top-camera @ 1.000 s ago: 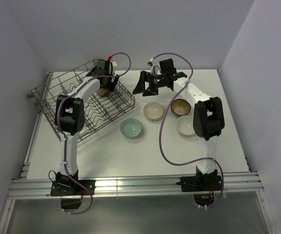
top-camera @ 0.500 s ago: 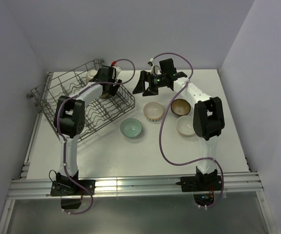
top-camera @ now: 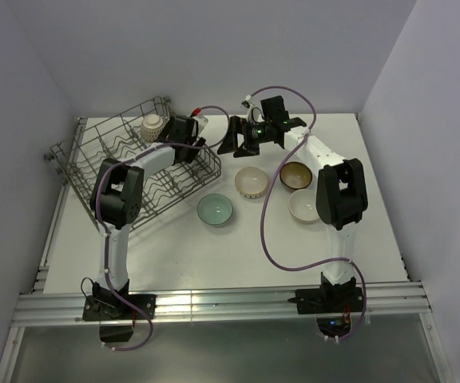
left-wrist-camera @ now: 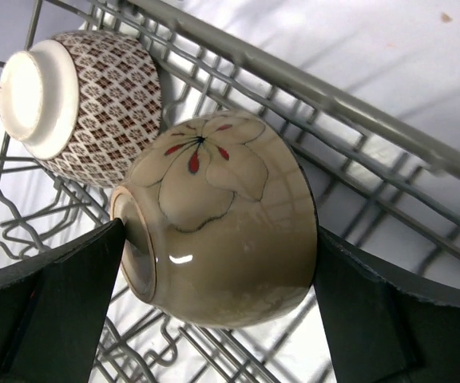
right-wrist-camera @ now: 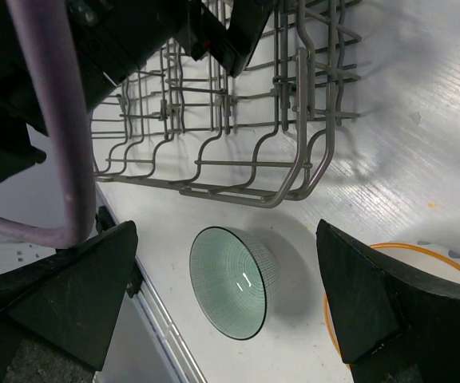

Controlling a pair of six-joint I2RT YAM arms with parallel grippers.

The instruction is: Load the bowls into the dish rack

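Note:
The grey wire dish rack (top-camera: 126, 171) stands at the table's left. A brown-patterned bowl (top-camera: 152, 124) lies on its side in the rack's far corner and also shows in the left wrist view (left-wrist-camera: 78, 92). My left gripper (top-camera: 184, 132) is over the rack's far right part, open around a tan flower bowl (left-wrist-camera: 222, 223) on its side above the rack wires (left-wrist-camera: 358, 112). My right gripper (top-camera: 246, 136) hovers open and empty beyond the rack's right end. A green bowl (top-camera: 215, 210) sits on the table below it, between the fingers in the right wrist view (right-wrist-camera: 234, 281).
Three more bowls stand on the table right of the rack: a cream bowl with an orange rim (top-camera: 251, 182), a brown bowl (top-camera: 295, 174) and a white bowl (top-camera: 304, 206). The rack's corner (right-wrist-camera: 294, 167) is close to the green bowl. Walls close in the table.
My left gripper has moved only a little at the rack's far side with the tan bowl. The patterned bowl in the far corner has come into view. The right arm has barely moved.

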